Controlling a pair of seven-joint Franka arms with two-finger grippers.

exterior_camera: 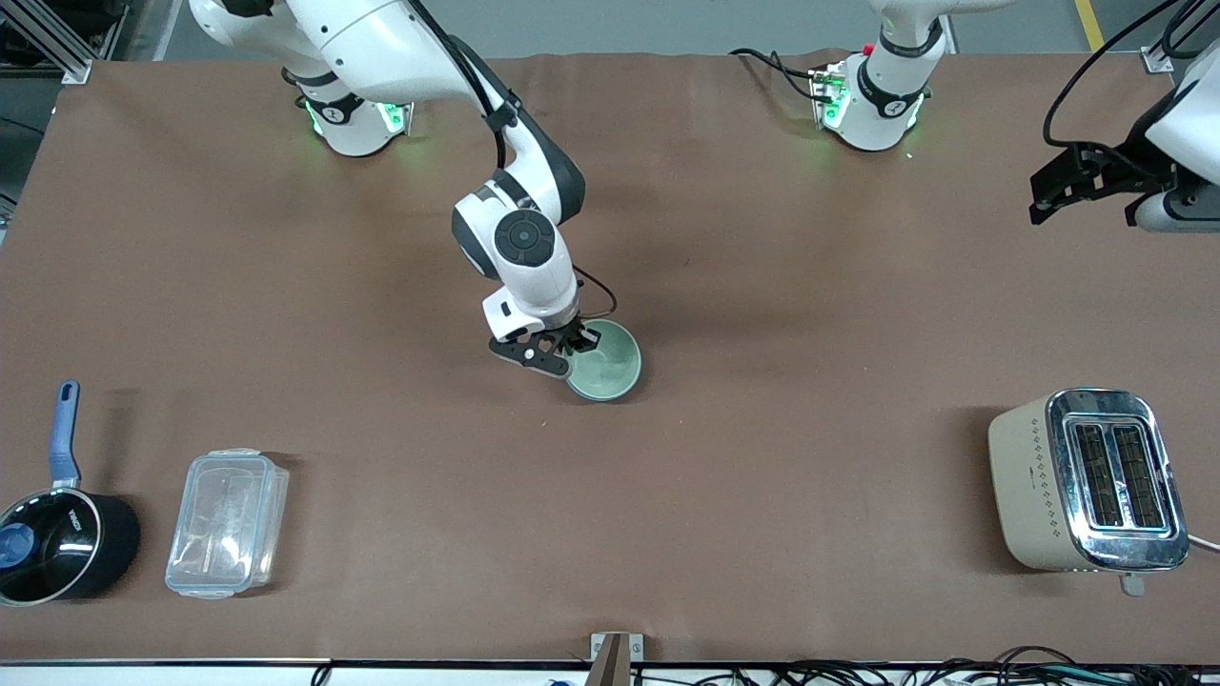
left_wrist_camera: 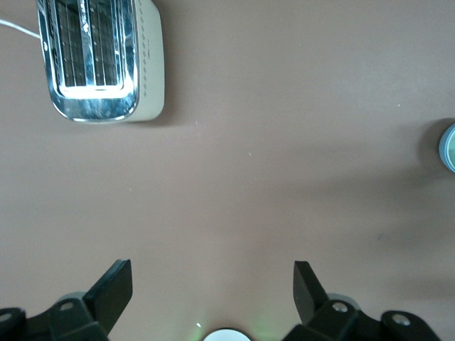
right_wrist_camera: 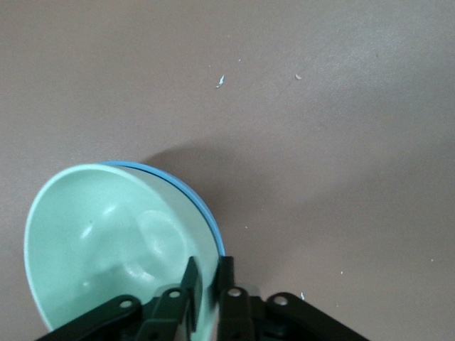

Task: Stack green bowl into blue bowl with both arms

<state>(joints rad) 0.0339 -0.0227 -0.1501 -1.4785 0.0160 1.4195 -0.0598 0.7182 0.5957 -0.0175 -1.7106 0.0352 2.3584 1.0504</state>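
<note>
In the middle of the table, the green bowl [exterior_camera: 603,373] sits nested inside the blue bowl [right_wrist_camera: 206,213]; in my right wrist view only a thin blue rim shows around the green one's edge. I judge the stacking itself essentially done; what I see left is letting go and pulling the arm clear.

The right gripper [exterior_camera: 570,345] is down at the bowl's rim, on the side toward the right arm's end of the table. Its fingers [right_wrist_camera: 189,283] are nearly closed, pinching the green bowl's wall, one inside and one outside. The right arm reaches from its base out over mid-table, its wrist bent steeply downward.

The left gripper [left_wrist_camera: 213,291] waits high over the left arm's end of the table, jaws spread wide, holding nothing, with the toaster [exterior_camera: 1087,481] in its view.
</note>
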